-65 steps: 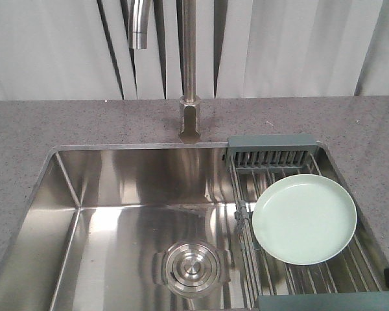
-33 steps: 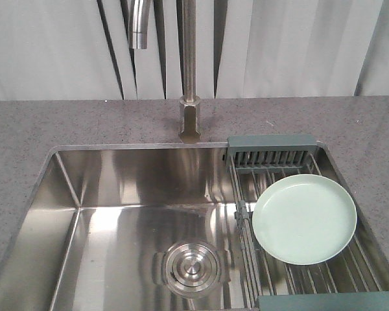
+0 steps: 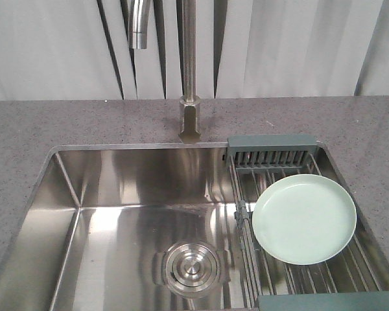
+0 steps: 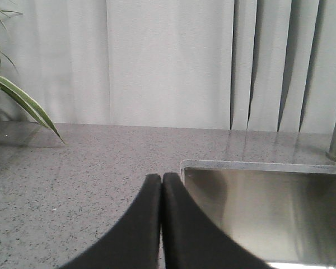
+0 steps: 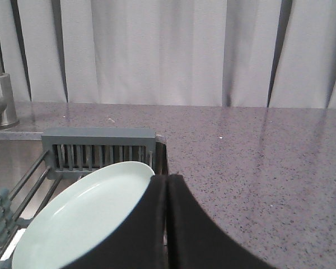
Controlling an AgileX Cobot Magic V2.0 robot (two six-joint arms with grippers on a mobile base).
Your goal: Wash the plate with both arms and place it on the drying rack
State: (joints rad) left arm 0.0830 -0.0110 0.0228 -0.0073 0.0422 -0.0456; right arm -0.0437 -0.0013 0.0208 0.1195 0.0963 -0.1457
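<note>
Resting flat on the steel-wire drying rack [image 3: 292,275], the round mint-green plate [image 3: 304,218] sat at 3 o'clock, looking finished; left tool [image 4: 161,185] and right tool [image 5: 167,185] were both pressed together, empty.

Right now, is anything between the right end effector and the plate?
Nothing visible. The right end effector, closed, is held away from the plate, which lies on the drying rack.
</note>
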